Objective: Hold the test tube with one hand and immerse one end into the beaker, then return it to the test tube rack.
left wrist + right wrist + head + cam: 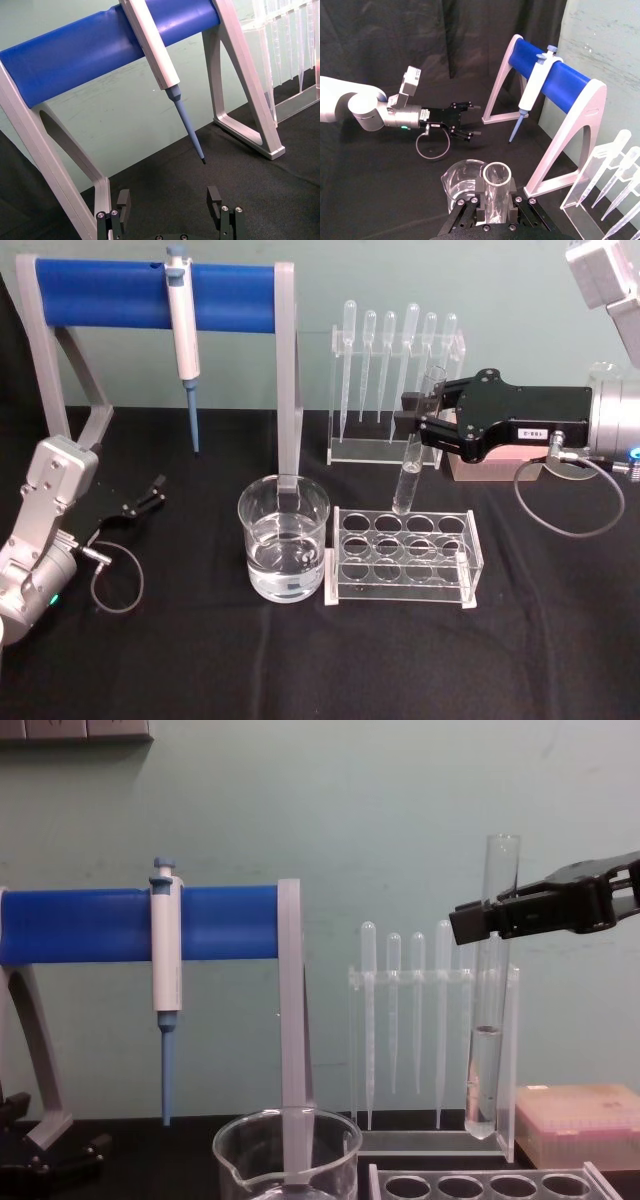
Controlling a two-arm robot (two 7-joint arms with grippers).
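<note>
Black cloth covers the surface, with a pale green wall behind it.

The right end effector (415, 423) reaches in from 3 o'clock in the head view. Its jaws are clamped on the upper part of the test tube (410, 468), a little below the rim. The tube hangs nearly upright with its round bottom downward, and the chest view shows a little clear liquid in its lower part. Its bottom is in the air over the back row of the test tube rack (400, 582), not seated in any hole.

The clear rack lies just beside the beaker (252, 532), at the beaker's 3 o'clock. The beaker holds water and stands apart from the tube, at about the tube's 8 o'clock.

At the rack's 12 o'clock, thin pipettes (390, 360) hang in a row in a clear holder (345, 445). A pink box (580, 1122) sits at the holder's 3 o'clock, behind the right arm.

At the beaker's 11 o'clock stands a blue stand (100, 295) on grey legs, with a white-and-blue pipettor (182, 325) hanging from its bar, tip down.

The left end effector (150, 492) rests low over the cloth at the beaker's 9 o'clock, well apart from it. Its jaws are spread wide and hold nothing.
</note>
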